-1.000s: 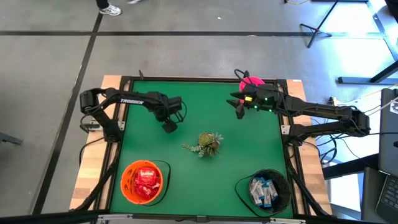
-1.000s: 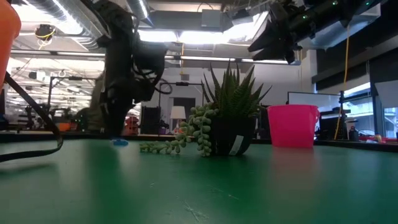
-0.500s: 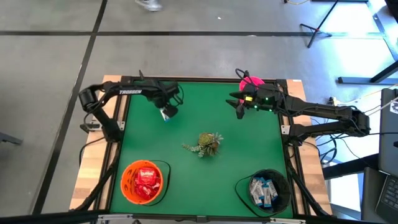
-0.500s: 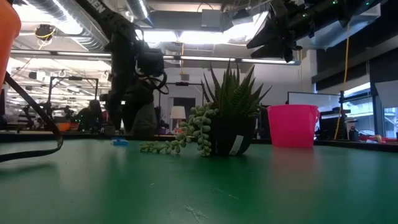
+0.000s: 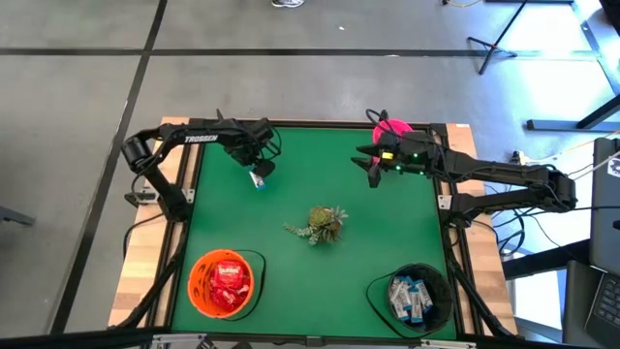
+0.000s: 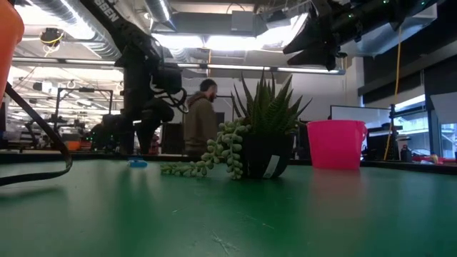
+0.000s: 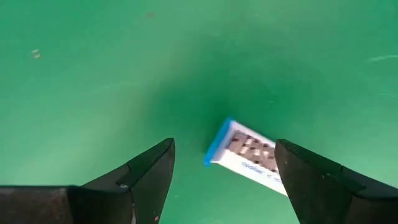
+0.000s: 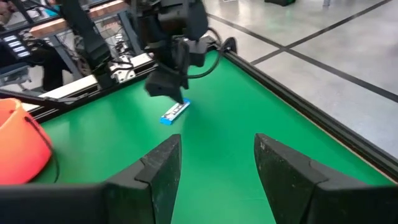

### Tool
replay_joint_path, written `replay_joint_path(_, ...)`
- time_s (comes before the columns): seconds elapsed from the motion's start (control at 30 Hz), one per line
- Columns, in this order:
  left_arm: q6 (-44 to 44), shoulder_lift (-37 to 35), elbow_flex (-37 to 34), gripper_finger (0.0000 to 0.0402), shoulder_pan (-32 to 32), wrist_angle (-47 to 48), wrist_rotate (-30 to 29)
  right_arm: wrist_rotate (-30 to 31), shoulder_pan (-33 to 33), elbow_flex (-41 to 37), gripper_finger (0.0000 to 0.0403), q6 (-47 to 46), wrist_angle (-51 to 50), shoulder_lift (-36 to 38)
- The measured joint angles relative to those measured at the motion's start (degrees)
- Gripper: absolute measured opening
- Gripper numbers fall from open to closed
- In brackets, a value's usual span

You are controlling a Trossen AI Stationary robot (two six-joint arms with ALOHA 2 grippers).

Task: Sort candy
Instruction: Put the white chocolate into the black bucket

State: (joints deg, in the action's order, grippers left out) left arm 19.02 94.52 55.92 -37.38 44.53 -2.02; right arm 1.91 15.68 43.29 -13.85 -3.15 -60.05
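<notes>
Left gripper (image 7: pixel 224 163) hangs low over the green table (image 5: pixel 378 252) near its far edge – fingers spread wide, straddling a white-and-blue candy packet (image 7: pixel 247 157) that lies flat on the felt, untouched. Right gripper (image 5: pixel 372 172) waits above the table beside the pink cup (image 5: pixel 393 127) (fingers apart, empty). Red packets (image 5: pixel 229 285) fill the orange bowl (image 5: pixel 199 278); white-and-blue ones (image 5: pixel 409 296) fill the black bowl (image 5: pixel 438 281).

Surfaces: matt table, mostly plastic on it.
Green table mat (image 5: pixel 320 184) matt, cloth-like; white-and-blue candy packet (image 7: pixel 249 158) smooth wrapper; pink cup (image 6: pixel 335 144) plain plastic; orange bowl (image 5: pixel 201 291) glossy plastic.
</notes>
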Motion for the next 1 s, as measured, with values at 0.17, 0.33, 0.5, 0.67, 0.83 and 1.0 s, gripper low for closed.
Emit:
replay_joint_path(0.17,0.4,0.0,-0.5,0.0270,-1.3,-0.4,0.0,0.6,-1.7,0.0,0.0198,0.2,0.0,0.0)
replay_joint_path(0.33,0.6,1.0,-0.5,0.0264,-1.3,-0.7,0.5,1.1,-2.0,0.0,0.0198,0.3,0.0,0.0)
replay_joint_path(0.5,0.6,5.5,-0.2,0.0238,-1.3,-1.1,3.2,1.1,-2.0,0.0,0.0198,0.3,0.0,0.0)
replay_joint_path(0.67,-0.1,7.4,0.0,0.0205,-0.5,-0.9,2.6,1.1,-1.9,0.0,0.0198,0.3,0.0,0.0)
replay_joint_path(0.83,-0.1,6.2,-0.4,0.0155,0.1,-1.1,2.9,1.1,-1.9,0.0,0.0198,0.3,0.0,0.0)
replay_joint_path(1.0,-0.6,4.4,-0.6,0.0084,0.3,-0.9,3.1,1.1,-1.9,0.0,0.0198,0.2,0.0,0.0)
